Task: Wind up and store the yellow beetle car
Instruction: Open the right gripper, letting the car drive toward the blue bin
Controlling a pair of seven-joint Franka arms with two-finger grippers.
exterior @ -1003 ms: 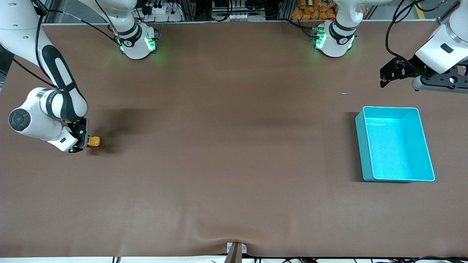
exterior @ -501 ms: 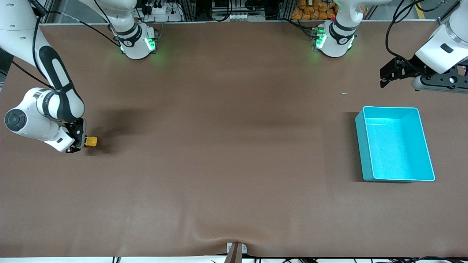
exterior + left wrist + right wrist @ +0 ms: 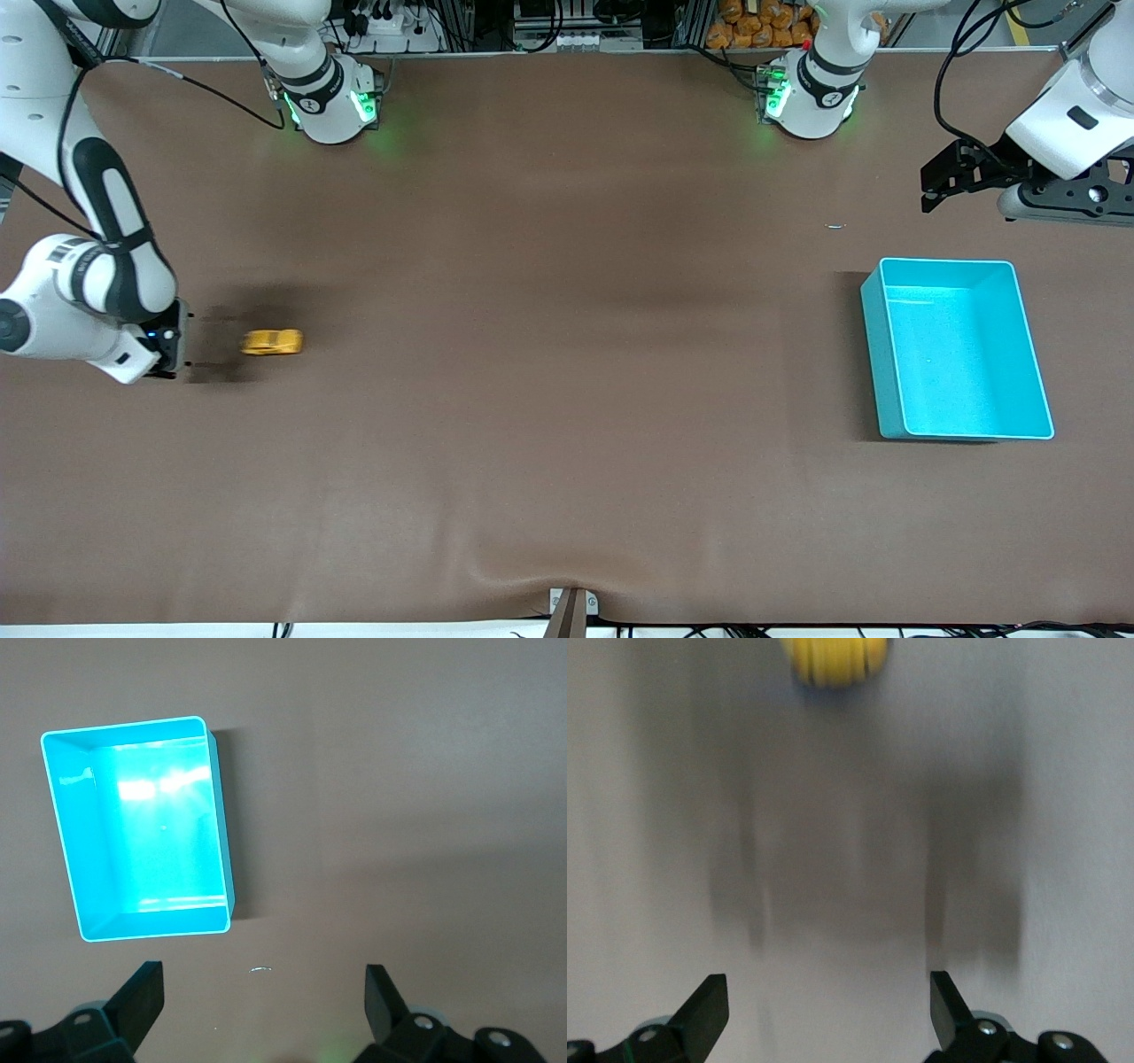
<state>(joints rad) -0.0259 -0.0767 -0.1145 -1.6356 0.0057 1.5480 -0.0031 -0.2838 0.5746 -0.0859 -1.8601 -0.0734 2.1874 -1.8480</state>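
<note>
The yellow beetle car [image 3: 273, 342] is on the brown table toward the right arm's end, motion-blurred and free of any gripper. It also shows in the right wrist view [image 3: 833, 659]. My right gripper [image 3: 170, 347] is open and empty, low over the table beside the car and a short gap away from it; in its wrist view [image 3: 827, 1014] nothing lies between the fingers. My left gripper [image 3: 939, 184] is open and empty, up in the air over the table beside the teal bin [image 3: 895, 390]; the left arm waits. In the left wrist view [image 3: 263, 1005] the teal bin [image 3: 221, 850] is empty.
A small pale scrap [image 3: 835, 226] lies on the table by the bin, also in the left wrist view [image 3: 260, 970]. A metal bracket [image 3: 571, 607] sits at the table's front edge. The arm bases [image 3: 332, 102] stand along the table's back edge.
My right gripper has opened and let go of the car, then drawn back toward the right arm's end. The car has rolled away toward the table's middle. The left arm has not moved.
</note>
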